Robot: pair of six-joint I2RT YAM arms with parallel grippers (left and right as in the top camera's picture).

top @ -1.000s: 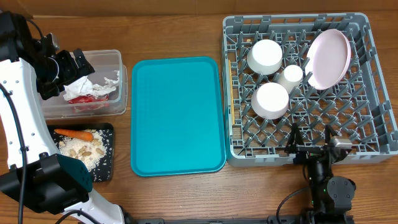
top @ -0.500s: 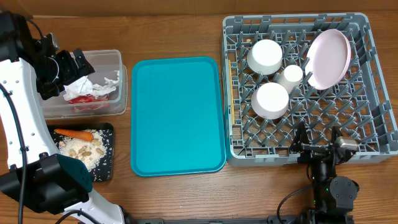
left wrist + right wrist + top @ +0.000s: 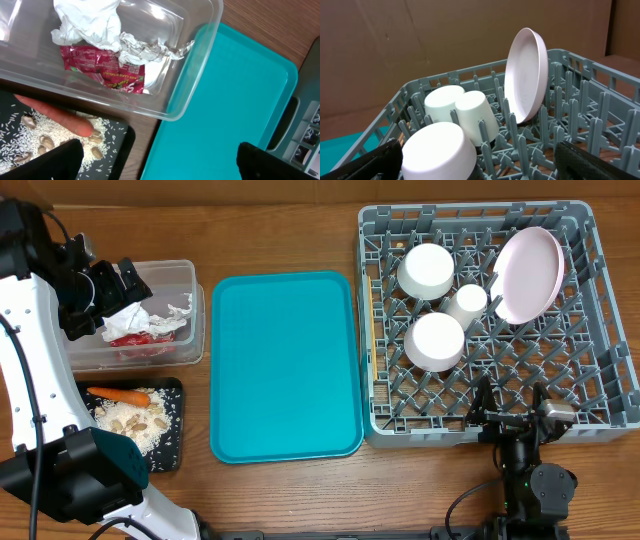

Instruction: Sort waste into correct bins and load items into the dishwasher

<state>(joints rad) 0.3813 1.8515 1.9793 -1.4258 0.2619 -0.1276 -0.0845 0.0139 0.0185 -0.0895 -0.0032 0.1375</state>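
**Right of the teal tray, my right pincer has edged off and stopped**

Right of the teal tray (image 3: pixel 285 365), at the near wall of the grey dish rack (image 3: pixel 600 380), my right pincer (image 3: pixel 512 398) has slid a little further from the tray within the last second. It has held still since. Its fingers are spread wide with nothing between them. Nothing else has moved. My left pincer (image 3: pixel 162 159) hangs left of the tray over the clear tub (image 3: pixel 190 280), also spread and empty.

Everything the task names looks already placed. In the rack, the pink plate (image 3: pixel 530 275) stands on edge at the corner farthest from the tray. The two white bowls (image 3: pixel 428 270) (image 3: pixel 434 342) sit among the pegs with the small white cup (image 3: pixel 467 302) just beside them. A thin wooden strip (image 3: pixel 368 365) at the rack wall nearest the tray may be the chopsticks, but I cannot tell for sure. Left of the tray, the tub holds the crumpled napkin (image 3: pixel 90 20) and the red snack wrapper (image 3: pixel 110 67). The black tray (image 3: pixel 175 430) next to the tub holds the carrot (image 3: pixel 120 394) with the rice and nut-like scraps (image 3: pixel 135 425). I see nothing left on the teal tray or on the table (image 3: pixel 300 220) around it.

That small sideways drift, made empty-handed, reads to me as backing off rather than reaching. I judge the sorting and loading done, with only the chopsticks left to confirm.
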